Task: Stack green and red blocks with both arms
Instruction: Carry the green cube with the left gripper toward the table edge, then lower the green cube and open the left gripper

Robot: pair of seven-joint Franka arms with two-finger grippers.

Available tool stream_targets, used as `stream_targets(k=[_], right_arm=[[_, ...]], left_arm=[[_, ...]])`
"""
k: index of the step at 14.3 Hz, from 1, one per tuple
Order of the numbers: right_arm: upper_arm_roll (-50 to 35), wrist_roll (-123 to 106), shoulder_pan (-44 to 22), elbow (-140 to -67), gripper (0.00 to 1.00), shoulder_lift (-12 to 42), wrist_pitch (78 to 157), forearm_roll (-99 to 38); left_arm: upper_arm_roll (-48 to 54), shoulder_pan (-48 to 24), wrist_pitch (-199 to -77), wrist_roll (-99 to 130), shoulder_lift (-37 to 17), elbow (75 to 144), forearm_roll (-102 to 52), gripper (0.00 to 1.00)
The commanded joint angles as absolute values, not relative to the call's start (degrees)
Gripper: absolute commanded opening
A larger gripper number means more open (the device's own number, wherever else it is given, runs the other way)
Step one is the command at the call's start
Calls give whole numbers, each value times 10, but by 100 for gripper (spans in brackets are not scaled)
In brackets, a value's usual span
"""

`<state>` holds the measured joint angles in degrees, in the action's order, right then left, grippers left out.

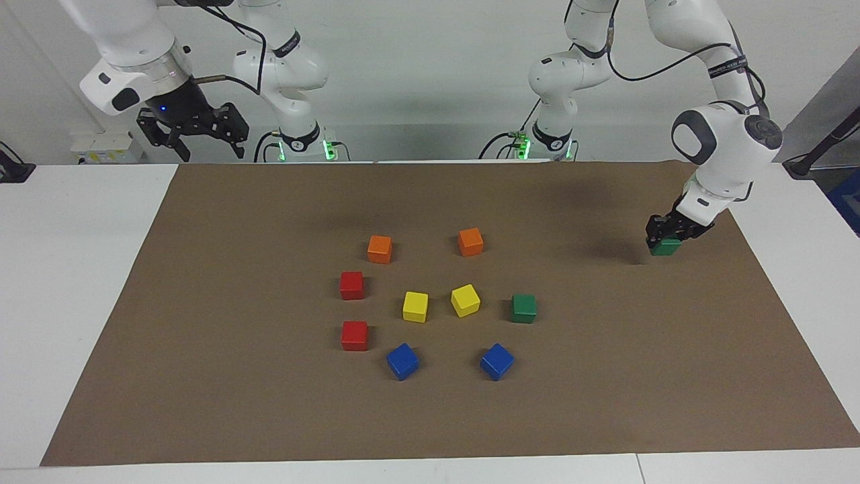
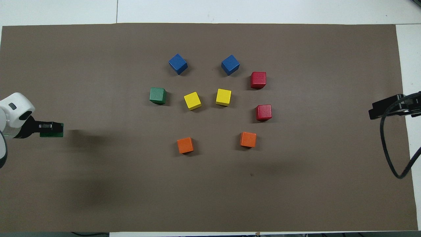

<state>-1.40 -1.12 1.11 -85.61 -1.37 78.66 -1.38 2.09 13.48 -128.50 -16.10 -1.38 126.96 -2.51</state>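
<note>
The green and red blocks are not stacked yet. One green block (image 1: 665, 247) is clamped in the left tool (image 1: 666, 236), low over the brown mat (image 1: 605, 376) toward the left arm's end of the table (image 1: 80, 269); whether the block's underside already touches the mat cannot be told. The other green block (image 1: 523, 308) sits on the mat in the middle cluster, well apart from the held one. The two red blocks (image 1: 352, 285) (image 1: 354, 335) lie toward the right arm's end of that cluster, one nearer to the robots than the other, close together but apart.

Around them lie two yellow blocks (image 1: 415, 306) between the green and red ones, two orange blocks (image 1: 379, 249) nearer to the robots, and two blue blocks (image 1: 402, 361) farther from them.

The right tool (image 1: 191, 131) hangs with its fingers spread and empty, above the table's edge at the right arm's end, waiting.

The likely trouble lies in the release. If the left tool lets go while the block is off the mat or tilted, the cube may bounce or twist, leaving a skewed base for the second green block. When that arm reaches for the free green block, the neighbouring yellow and blue cubes are near enough to be nudged. A glossy cube set off-centre may slide off.
</note>
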Motion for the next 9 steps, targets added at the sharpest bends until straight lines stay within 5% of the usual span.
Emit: stream_targets(k=[1,9], right_arm=[[-15,-16,15,-867,100,-21,793,-21],[-15,-16,15,-867,100,-22,793,-21]], left_arm=[[27,149,-1319,-146,-28,1282,-14,0],[27,146,-1360,-127,-62,1288,-14,0]])
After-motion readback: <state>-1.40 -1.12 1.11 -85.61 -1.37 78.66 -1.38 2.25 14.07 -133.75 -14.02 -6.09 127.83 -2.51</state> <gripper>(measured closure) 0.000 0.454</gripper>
